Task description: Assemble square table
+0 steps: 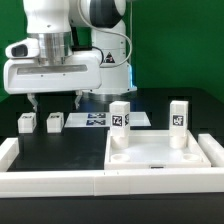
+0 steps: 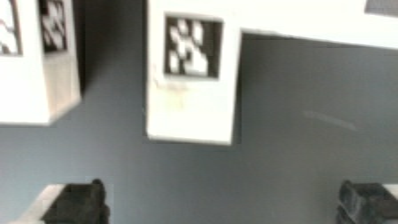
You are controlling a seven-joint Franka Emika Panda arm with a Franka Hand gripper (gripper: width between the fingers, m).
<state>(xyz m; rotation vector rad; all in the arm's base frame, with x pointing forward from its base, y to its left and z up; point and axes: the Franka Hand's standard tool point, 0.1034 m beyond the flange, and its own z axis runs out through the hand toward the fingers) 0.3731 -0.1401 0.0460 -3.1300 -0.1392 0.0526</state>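
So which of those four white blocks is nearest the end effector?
The second leg from the exterior view's left, right below the open end effector. The leftmost leg is offset; two others stand on the square top.

Black worktop (image 1: pixel 70 150). Marker board (image 1: pixel 98 120) flat on worktop toward rear, partly hidden. Long low white border rail (image 1: pixel 50 182) along front, turning back at exterior view's left. Green backdrop (image 1: pixel 175 45) behind.
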